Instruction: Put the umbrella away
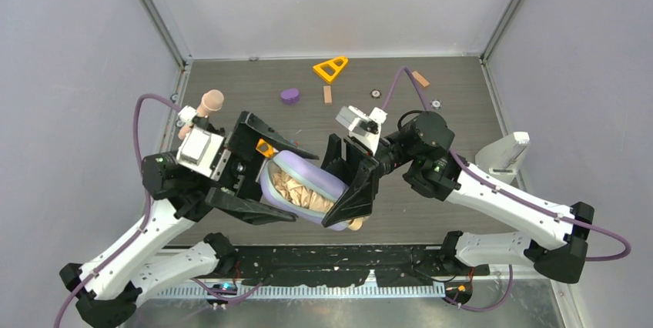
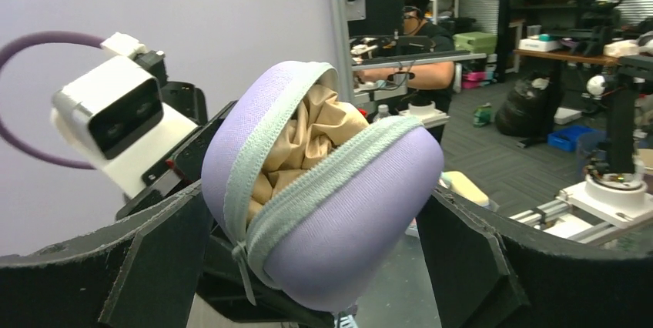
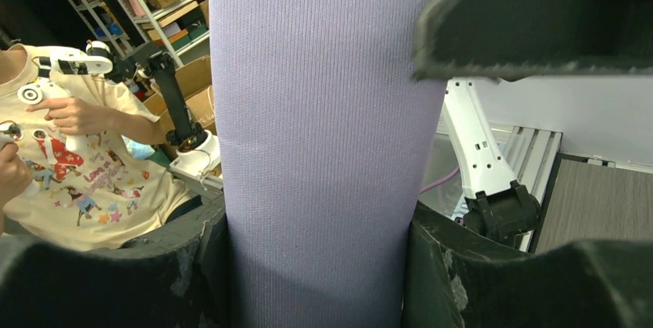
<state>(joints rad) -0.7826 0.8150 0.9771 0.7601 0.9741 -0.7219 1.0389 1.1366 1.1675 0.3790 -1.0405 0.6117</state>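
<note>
The lavender-grey case (image 1: pixel 312 172) hangs above the table between both arms, with its zipper open. The umbrella (image 1: pixel 299 189) is stuffed inside as crumpled beige fabric, and its tan handle (image 1: pixel 355 224) sticks out at the near end. My left gripper (image 1: pixel 294 183) is open around the case's left end (image 2: pixel 354 212), its fingers at both sides; the fabric (image 2: pixel 308 132) shows through the open zipper (image 2: pixel 323 174). My right gripper (image 1: pixel 329 185) is shut on the case's right end, with its fingers (image 3: pixel 462 274) pressed against both sides.
A pink-headed microphone (image 1: pixel 209 102) stands by my left wrist. At the back lie a yellow triangle (image 1: pixel 331 68), a purple block (image 1: pixel 289 95) and two wooden blocks (image 1: pixel 327 94) (image 1: pixel 420 78). A white stand (image 1: pixel 508 155) is at the right edge.
</note>
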